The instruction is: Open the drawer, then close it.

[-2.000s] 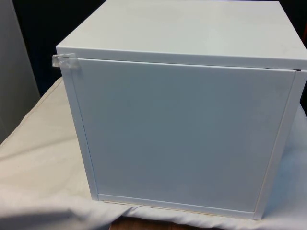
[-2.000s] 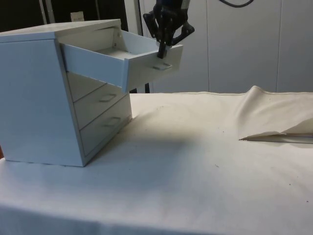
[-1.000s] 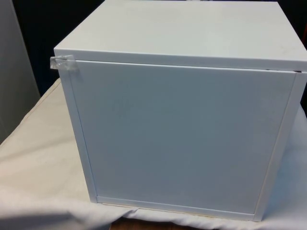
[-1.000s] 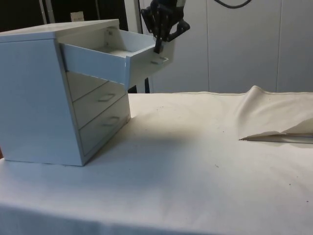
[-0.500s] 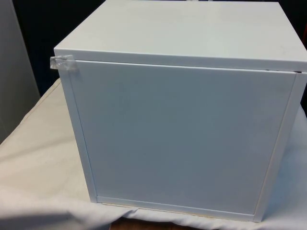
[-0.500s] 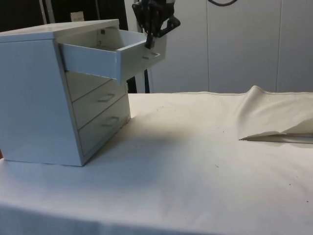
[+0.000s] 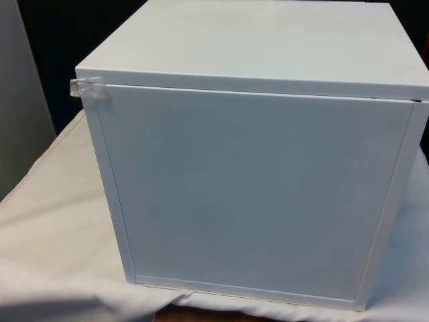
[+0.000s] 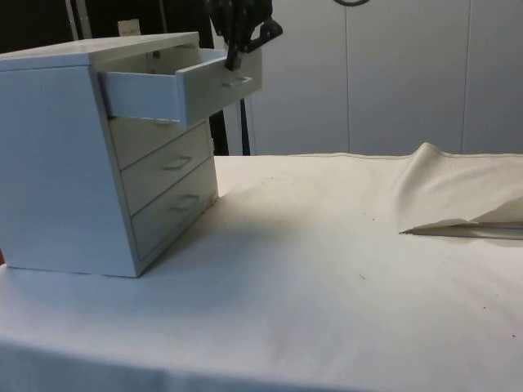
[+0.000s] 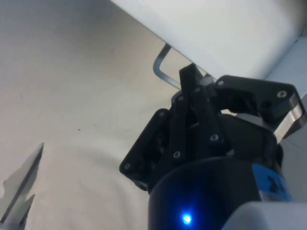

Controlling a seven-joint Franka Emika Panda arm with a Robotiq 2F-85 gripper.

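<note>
A white chest of drawers (image 8: 57,163) stands on the cloth and turns its plain back (image 7: 255,188) to the front view. Its top drawer (image 8: 180,86) sticks out part of the way. My black gripper (image 8: 232,61) hangs at the upper edge of that drawer's front, just above the metal handle (image 8: 238,81). In the wrist view the gripper (image 9: 192,79) has its fingers shut together, tips against the white drawer front (image 9: 225,28), with the handle (image 9: 159,72) beside them and not between them.
Three lower drawers (image 8: 167,167) are pushed in. A raised fold of the white cloth (image 8: 458,192) lies at the side view's right. A scrap of clear tape (image 7: 87,87) sticks to the chest's upper back corner.
The top drawer has slid steadily back into the chest, and my gripper has travelled with its front towards the chest.
</note>
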